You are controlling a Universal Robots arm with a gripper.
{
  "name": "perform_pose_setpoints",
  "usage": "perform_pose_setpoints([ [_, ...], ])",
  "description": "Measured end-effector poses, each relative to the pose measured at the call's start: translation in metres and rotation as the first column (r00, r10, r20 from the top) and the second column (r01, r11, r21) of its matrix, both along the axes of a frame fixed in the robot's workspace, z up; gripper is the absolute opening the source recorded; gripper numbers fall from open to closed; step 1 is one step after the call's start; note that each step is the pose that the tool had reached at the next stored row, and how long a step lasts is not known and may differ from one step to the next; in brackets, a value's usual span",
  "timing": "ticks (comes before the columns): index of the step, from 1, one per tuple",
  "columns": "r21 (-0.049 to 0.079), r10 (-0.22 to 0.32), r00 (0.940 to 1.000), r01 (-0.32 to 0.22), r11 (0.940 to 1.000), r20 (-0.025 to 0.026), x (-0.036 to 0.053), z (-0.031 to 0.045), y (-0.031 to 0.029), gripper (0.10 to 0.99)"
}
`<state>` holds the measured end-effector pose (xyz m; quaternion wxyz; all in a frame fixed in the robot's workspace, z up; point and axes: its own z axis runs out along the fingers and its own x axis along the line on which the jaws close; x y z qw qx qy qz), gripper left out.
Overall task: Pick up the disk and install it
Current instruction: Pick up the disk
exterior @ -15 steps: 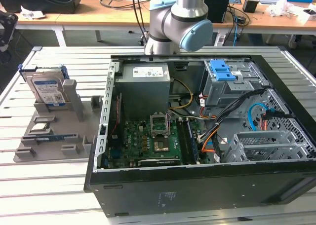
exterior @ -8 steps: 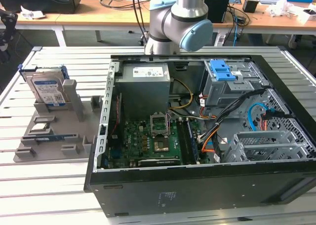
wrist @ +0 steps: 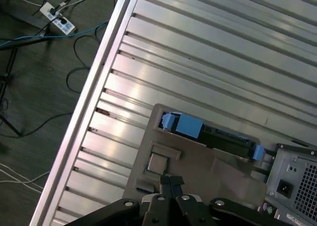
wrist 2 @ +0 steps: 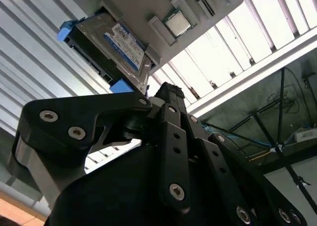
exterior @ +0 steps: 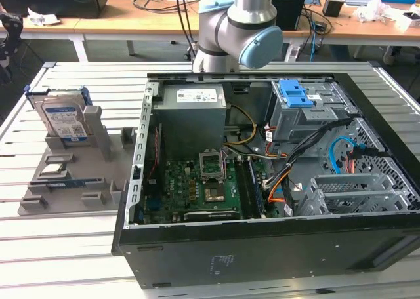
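On the exterior view's left, the disk (exterior: 64, 119) stands upright in a slot of the grey holder (exterior: 72, 181), which rests on the slatted metal table (exterior: 65, 246) beside the open computer case (exterior: 262, 253). In the first wrist view the gripper (wrist: 171, 179) hangs above the holder, well apart from the disk, jaws pressed together and empty. A small square chip (wrist: 157, 163) lies nearby.

We see our arm (exterior: 239, 27) at the top middle of the exterior view: an upright silver tube meeting a bent silver joint with pale blue caps, one cap facing the camera. In both wrist views our gripper (wrist 2: 167, 92) (wrist: 171, 179) stretches away from the cameras as a black linkage of bolted bars. Its two slim fingers (wrist: 166, 184) lie side by side, tips pressed together.
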<state>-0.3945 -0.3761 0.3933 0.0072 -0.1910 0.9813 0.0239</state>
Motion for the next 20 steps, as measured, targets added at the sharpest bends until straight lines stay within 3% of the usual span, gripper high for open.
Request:
perform_pose_setpoints([
  [5, 0.0, 0.055, 0.9985, -0.055, 0.9985, 0.0, 0.0, 0.0, 0.0, 0.106],
  [10, 0.0, 0.117, 0.9932, -0.117, 0.9932, 0.0001, 0.0, 0.0, 0.0001, 0.106],
  [20, 0.0, 0.228, 0.9737, -0.228, 0.9737, 0.0, 0.0001, 0.0, 0.0004, 0.106],
])
